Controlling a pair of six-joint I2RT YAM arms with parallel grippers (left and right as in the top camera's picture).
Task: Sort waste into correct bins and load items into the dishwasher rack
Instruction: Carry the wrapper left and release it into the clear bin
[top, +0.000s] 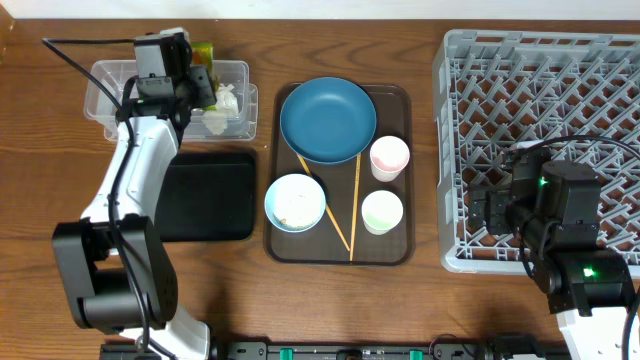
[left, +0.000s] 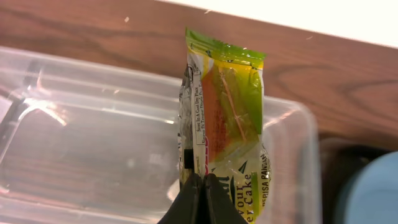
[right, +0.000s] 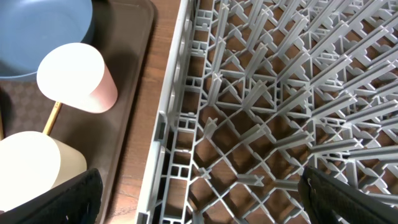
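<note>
**Wrapper (left: 224, 106) poised over tub (left: 93, 143)**

The left gripper (left: 200, 186) pinches the wrapper by one end, above the tub. It should centre inside the rim before letting go, so the wrapper clears the wall. The right gripper (right: 205, 202) hangs, jaws spread, over the rack (right: 261, 93).

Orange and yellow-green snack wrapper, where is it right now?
The snack wrapper is pinched in the left gripper, over the far rim of the clear plastic rectangular tub, upper left in the overhead view.
</note>
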